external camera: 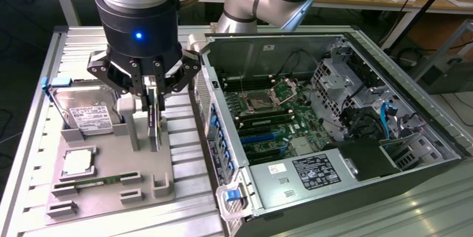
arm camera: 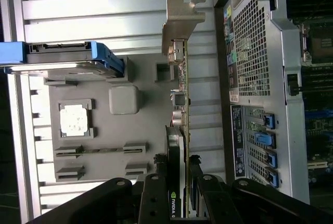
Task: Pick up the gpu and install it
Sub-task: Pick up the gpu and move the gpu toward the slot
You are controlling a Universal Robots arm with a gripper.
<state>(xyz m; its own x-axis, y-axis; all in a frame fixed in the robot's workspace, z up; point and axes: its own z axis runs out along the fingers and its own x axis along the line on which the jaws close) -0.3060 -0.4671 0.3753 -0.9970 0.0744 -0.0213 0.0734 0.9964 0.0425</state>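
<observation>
One thing matters here: the gpu (external camera: 154,132) sits right between the jaws, not off to either side.

Exterior view: the gripper (external camera: 152,101) hangs straight over the gray tray (external camera: 140,165). The card hangs thin edge down above the tray, poking out below the fingertips. The jaws are narrowed down with one finger on each flat face, so I'd call it gripped. The hard drive (external camera: 88,112) lies to one side of the jaws and the open computer case (external camera: 266,54) to the other.

Wrist view: the card runs edge-on, with its long axis going straight out from between the fingers (arm camera: 156,193) to the silver bracket (arm camera: 179,15) at the far end. So the grip is on the end away from the bracket. It's clear of the slot.
</observation>
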